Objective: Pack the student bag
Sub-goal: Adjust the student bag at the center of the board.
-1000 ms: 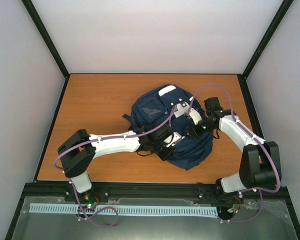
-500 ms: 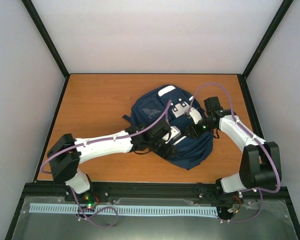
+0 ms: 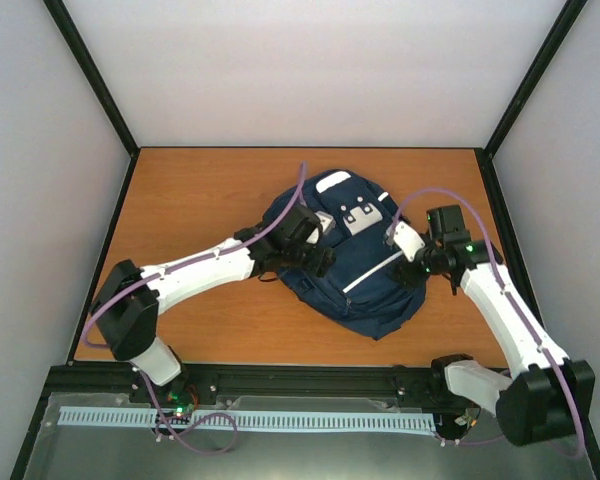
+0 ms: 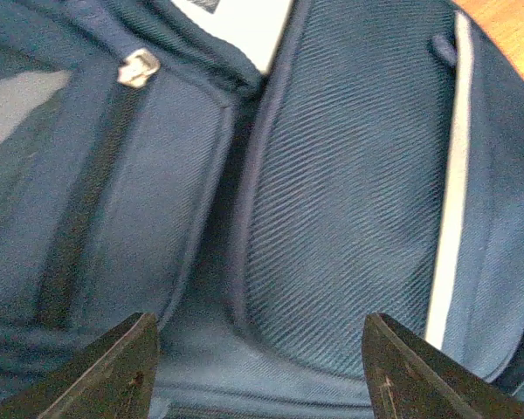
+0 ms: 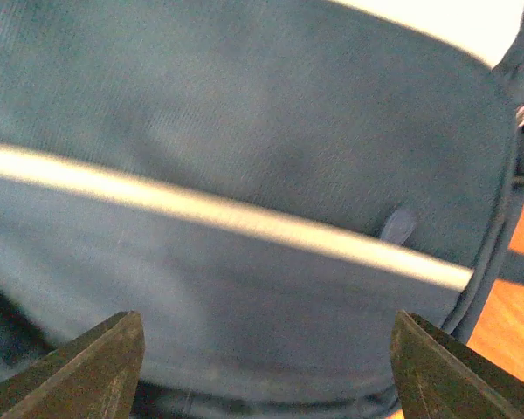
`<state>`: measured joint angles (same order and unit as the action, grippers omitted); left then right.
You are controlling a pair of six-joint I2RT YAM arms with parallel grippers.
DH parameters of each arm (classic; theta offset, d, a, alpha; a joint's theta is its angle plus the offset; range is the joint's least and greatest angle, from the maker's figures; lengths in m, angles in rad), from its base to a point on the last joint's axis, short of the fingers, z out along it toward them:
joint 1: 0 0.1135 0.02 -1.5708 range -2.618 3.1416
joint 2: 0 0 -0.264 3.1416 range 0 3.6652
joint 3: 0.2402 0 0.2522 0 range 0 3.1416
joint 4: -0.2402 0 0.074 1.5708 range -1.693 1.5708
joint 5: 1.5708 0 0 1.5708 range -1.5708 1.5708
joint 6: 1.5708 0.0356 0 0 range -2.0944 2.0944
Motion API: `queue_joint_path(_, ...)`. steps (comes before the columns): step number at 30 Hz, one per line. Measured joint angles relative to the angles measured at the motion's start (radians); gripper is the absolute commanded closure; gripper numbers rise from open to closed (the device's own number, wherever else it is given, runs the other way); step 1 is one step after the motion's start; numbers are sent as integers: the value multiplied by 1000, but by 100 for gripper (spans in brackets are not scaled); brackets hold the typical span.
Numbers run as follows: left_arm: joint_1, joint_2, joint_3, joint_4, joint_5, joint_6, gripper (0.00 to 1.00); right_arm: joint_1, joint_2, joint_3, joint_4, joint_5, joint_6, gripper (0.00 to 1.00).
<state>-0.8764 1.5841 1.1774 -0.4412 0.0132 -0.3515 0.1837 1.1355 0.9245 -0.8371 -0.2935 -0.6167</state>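
Observation:
The student bag, navy with a thin white stripe and white-grey patches, lies flat in the middle of the table. My left gripper hovers over its left half, open, with only fabric between the fingers. The left wrist view shows the bag, a silver zipper pull and the white stripe. At the bag's right edge my right gripper is open and holds nothing. In its own view the gripper sits just above the bag, near the stripe.
The orange wooden table is framed by black rails, with white walls on three sides. A dark strap sticks out at the bag's left. Bare tabletop shows beside the bag.
Both grippers let go and drew back from the bag's middle, the left up and leftward, the right to the right. The left opened from shut, the right opened wider. The bag's front lies flat.

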Motion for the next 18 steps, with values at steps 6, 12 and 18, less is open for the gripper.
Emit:
queue_joint_path(6,-2,121,100,-3,78,2,33,0,-175,-127,-139,32,-200,15)
queue_joint_path(12,-2,219,163,-27,80,-1,51,4,-218,-252,-156,122,-324,21)
queue_joint_path(18,2,229,138,-10,94,-48,75,7,-97,-275,-59,208,-309,31)
